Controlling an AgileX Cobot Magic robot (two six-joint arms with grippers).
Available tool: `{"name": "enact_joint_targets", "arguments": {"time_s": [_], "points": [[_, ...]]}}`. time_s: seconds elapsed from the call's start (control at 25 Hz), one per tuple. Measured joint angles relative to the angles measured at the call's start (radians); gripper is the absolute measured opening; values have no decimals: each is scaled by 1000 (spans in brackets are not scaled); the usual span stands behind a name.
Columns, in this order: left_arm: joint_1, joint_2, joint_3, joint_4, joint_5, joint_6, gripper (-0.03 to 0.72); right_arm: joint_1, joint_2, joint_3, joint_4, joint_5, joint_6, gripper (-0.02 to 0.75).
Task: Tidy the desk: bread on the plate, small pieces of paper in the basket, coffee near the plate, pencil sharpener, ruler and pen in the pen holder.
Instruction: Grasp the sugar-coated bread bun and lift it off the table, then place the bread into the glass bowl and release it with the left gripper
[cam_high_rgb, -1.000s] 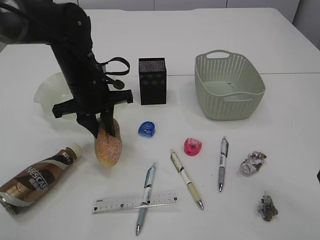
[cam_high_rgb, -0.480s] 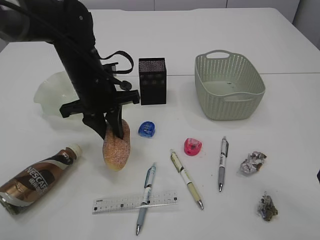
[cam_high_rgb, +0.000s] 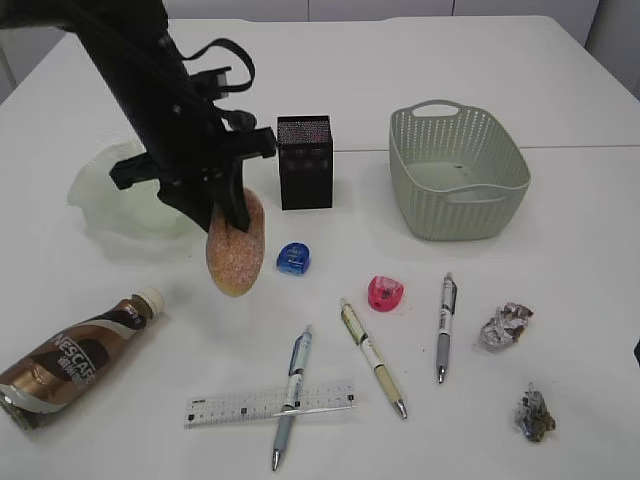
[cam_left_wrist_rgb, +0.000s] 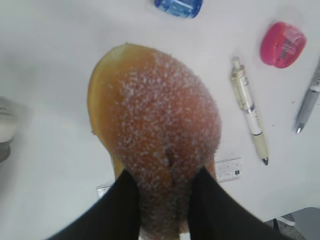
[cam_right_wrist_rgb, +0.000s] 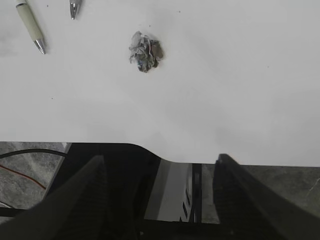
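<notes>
Sugared bread (cam_high_rgb: 236, 255) hangs clamped in left tool (cam_high_rgb: 222, 215).

A crumpled paper ball (cam_right_wrist_rgb: 145, 52) lies beside two pen tips (cam_right_wrist_rgb: 40, 46).

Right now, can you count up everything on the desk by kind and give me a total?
Bread: 1, held in the left fingers
Plate: 1
Coffee bottle: 1
Pen holder: 1
Basket: 1
Pencil sharpeners: 2, blue and pink
Pens: 3
Ruler: 1
Paper balls: 2
Total: 13
</notes>
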Motion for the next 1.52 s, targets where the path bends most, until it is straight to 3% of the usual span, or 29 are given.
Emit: {"name": "enact_joint_targets", "arguments": {"time_s": [0.2, 0.64, 1.0, 1.32, 1.52], "points": [[2, -48, -59, 63, 9, 0, 178, 0, 0, 0, 0, 0, -2, 489], [46, -65, -165, 422, 6, -5, 178, 0, 0, 0, -2, 0, -2, 489], [188, -16, -167, 423, -159, -28, 179, 0, 0, 0, -2, -2, -2, 489], [219, 126, -174, 392, -253, -30, 181, 0, 0, 0, -2, -2, -2, 489], [231, 220, -244, 364, -265, -30, 195, 0, 0, 0, -3, -2, -2, 489]]}}
